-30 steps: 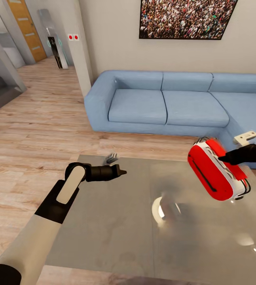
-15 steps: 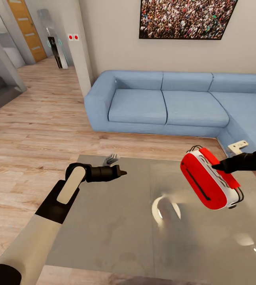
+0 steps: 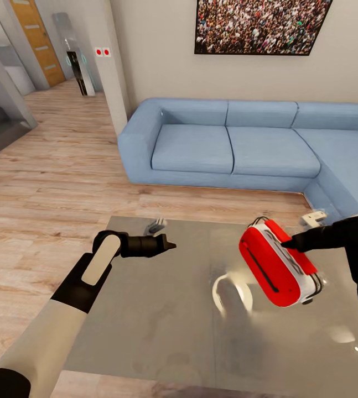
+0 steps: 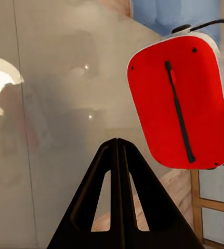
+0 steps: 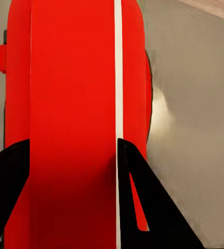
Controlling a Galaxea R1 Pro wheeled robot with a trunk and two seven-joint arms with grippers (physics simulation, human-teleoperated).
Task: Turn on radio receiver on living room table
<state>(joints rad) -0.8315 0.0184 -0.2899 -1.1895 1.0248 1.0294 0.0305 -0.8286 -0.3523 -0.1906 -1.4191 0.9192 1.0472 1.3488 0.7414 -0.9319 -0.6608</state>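
The right gripper (image 3: 287, 242) jaws pinch the radio receiver (image 3: 276, 264), lifted tilted above the worktop (image 3: 162, 320) at 3 o'clock. The left gripper (image 3: 169, 244) jaws are pressed together, empty, at 9 o'clock.

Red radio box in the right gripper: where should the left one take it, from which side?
Probably across the slim edges of the bright-red rounded radio receiver, coming in from the robot's left, where its broad strap face is tilted towards the left gripper. The right gripper already occupies the right side, above the glossy grey table.
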